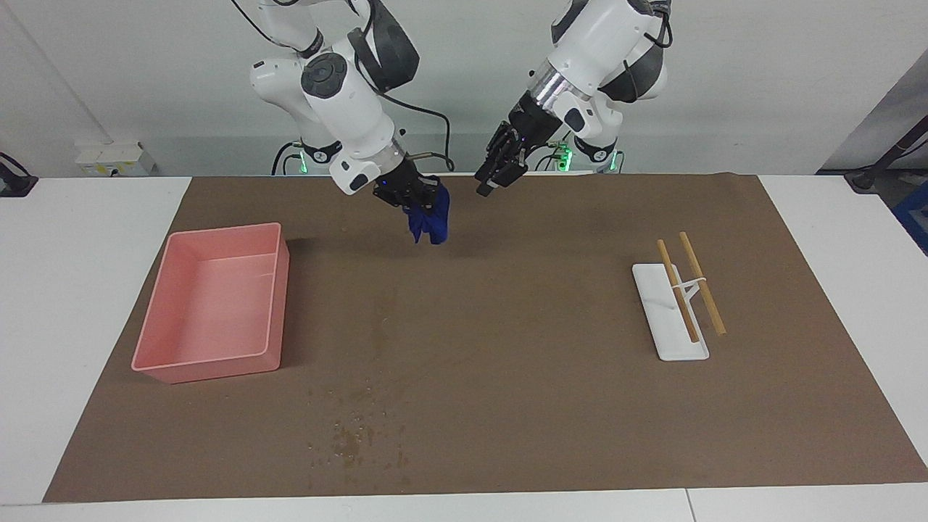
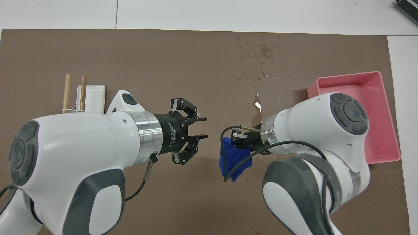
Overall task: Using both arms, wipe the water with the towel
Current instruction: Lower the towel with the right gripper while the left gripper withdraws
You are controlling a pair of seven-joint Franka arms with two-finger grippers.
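My right gripper (image 1: 415, 197) is shut on a crumpled blue towel (image 1: 432, 217) and holds it well above the brown mat (image 1: 544, 377), over the mat's part nearest the robots. In the overhead view the towel (image 2: 232, 160) hangs under that gripper (image 2: 237, 138). My left gripper (image 1: 494, 180) is open and empty, hanging in the air close beside the towel; its spread fingers (image 2: 191, 106) point at the towel in the overhead view. The water (image 1: 354, 435) is scattered droplets with faint streaks on the mat, farther from the robots than the towel; it also shows in the overhead view (image 2: 261, 54).
A pink tray (image 1: 217, 233) sits on the mat toward the right arm's end; it also shows in the overhead view (image 2: 390, 114). A white holder (image 1: 678, 344) with two wooden sticks (image 1: 702, 284) lies toward the left arm's end.
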